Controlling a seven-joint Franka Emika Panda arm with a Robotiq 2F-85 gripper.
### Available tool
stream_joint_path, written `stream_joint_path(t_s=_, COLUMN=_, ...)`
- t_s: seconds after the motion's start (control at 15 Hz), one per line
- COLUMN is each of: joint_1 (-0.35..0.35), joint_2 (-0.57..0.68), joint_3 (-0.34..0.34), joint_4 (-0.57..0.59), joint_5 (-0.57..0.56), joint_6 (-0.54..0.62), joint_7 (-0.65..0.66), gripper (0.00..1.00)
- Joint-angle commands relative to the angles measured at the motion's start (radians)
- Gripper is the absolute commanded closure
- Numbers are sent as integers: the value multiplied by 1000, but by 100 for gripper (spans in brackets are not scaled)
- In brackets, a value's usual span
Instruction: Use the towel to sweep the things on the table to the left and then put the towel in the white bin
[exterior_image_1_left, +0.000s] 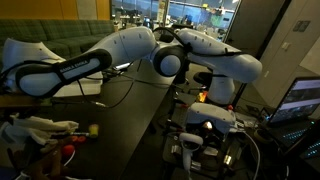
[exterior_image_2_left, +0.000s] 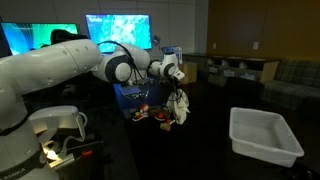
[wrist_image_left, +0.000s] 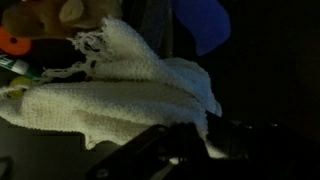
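Note:
A white knitted towel (wrist_image_left: 110, 95) fills the wrist view, and my gripper (wrist_image_left: 192, 140) is shut on its edge. In an exterior view the towel (exterior_image_2_left: 182, 106) hangs from my gripper (exterior_image_2_left: 177, 88) above the dark table, right next to a small pile of things (exterior_image_2_left: 150, 113). The white bin (exterior_image_2_left: 265, 136) stands empty on the table, well to the right of the towel. In the wrist view an orange item (wrist_image_left: 12, 42) and a brown soft item (wrist_image_left: 60, 14) lie just beyond the towel. My gripper is at the left edge, below the arm, in the exterior view that shows the arm close up.
A blue object (exterior_image_2_left: 130, 96) sits behind the pile and shows in the wrist view (wrist_image_left: 205, 22). Lit monitors (exterior_image_2_left: 118, 28) stand at the back. A white machine (exterior_image_2_left: 55, 130) is in the foreground. In an exterior view small red (exterior_image_1_left: 68, 150) and yellow (exterior_image_1_left: 95, 128) items lie near the table edge.

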Motion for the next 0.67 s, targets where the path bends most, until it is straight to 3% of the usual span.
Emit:
stream_joint_path(t_s=0.0, joint_1=-15, joint_2=11, joint_3=53, joint_4=85, joint_5=27, joint_6=4, joint_7=-65, gripper=90)
stream_joint_path(t_s=0.27, joint_1=-35, joint_2=-28, joint_3=81, joint_4=88, joint_5=17, joint_6=-11, joint_7=-140, gripper=91)
stream_joint_path(t_s=0.6, joint_1=-111, joint_2=-110, joint_3=115, joint_4=48, joint_5=25, joint_6=-44, joint_7=-266, gripper=91)
